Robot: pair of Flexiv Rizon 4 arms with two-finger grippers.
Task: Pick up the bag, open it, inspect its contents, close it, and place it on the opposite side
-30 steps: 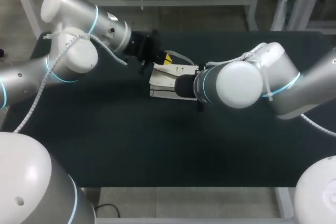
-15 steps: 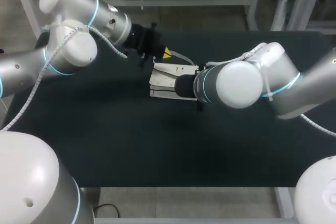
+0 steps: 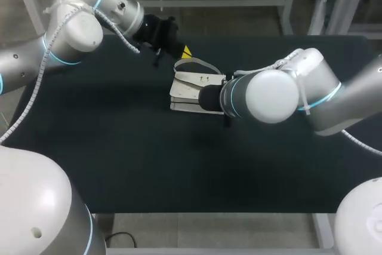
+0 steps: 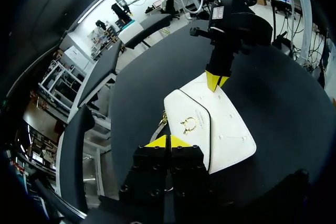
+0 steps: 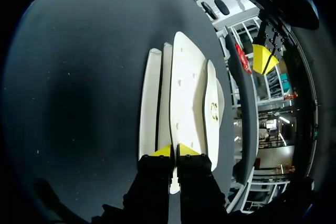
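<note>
1 white bag (image 3: 190, 85), right tool (image 5: 174, 151) pinching its edge

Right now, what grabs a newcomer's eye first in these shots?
A white bag lies flat mid-table, its gold clasp facing up. The right arm has its jaws shut on the bag's right edge. The left arm hangs across the bag from it, jaws shut and yellow tips close by the strap end.
</note>
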